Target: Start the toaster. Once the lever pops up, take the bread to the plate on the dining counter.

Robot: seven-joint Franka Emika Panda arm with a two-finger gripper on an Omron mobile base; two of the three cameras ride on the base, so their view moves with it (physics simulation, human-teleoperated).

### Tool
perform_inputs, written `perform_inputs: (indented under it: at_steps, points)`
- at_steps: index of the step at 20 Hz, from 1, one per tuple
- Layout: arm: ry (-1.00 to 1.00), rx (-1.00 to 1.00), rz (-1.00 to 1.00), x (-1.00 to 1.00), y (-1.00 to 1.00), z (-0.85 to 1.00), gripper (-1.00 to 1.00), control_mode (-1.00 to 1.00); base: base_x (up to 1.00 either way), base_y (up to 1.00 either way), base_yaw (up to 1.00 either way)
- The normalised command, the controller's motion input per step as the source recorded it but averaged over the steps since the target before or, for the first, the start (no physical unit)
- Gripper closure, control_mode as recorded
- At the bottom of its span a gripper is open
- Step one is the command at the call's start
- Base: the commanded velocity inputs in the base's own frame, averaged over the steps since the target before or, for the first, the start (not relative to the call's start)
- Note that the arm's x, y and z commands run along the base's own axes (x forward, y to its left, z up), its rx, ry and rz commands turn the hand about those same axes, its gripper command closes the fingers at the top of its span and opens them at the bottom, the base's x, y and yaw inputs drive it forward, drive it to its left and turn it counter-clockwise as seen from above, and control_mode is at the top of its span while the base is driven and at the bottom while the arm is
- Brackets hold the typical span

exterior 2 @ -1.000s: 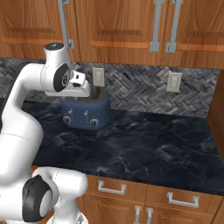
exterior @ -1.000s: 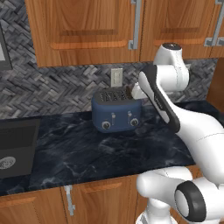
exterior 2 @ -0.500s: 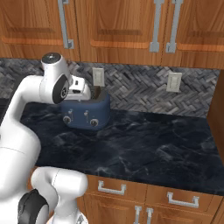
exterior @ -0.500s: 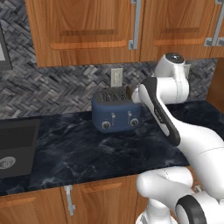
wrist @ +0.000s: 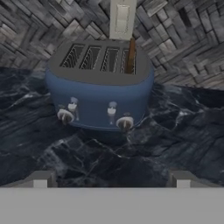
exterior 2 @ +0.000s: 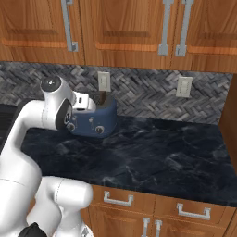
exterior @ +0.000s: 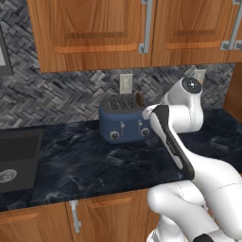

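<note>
Claw [wrist: 111, 178] now lower, apart, before toaster [wrist: 99, 87] on black marbled worktop [wrist: 175, 140].

A kitchen: wooden cabinets [exterior: 94, 33], black worktop [exterior 2: 152, 157], herringbone backsplash [exterior: 61, 94], toaster [exterior: 124, 124].

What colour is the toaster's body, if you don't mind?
Dark blue, with a black slotted top; the toaster shows best in the hand view.
</note>
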Motion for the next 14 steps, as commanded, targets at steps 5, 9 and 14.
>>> perform_inputs:
  at_steps: [5,9,14]
  points:
    - [-0.02,0.01,0.00,0.00,0.00,-0.14,-1.00,-1.00,0.00,0.00,0.00]
    - [0.00,0.04,-0.02,0.00,0.00,-0.05,-1.00,-1.00,0.00,0.00,0.00]
    - [0.00,0.02,-0.02,0.07,0.00,-0.01,-1.00,-1.00,0.00,0.00,0.00]
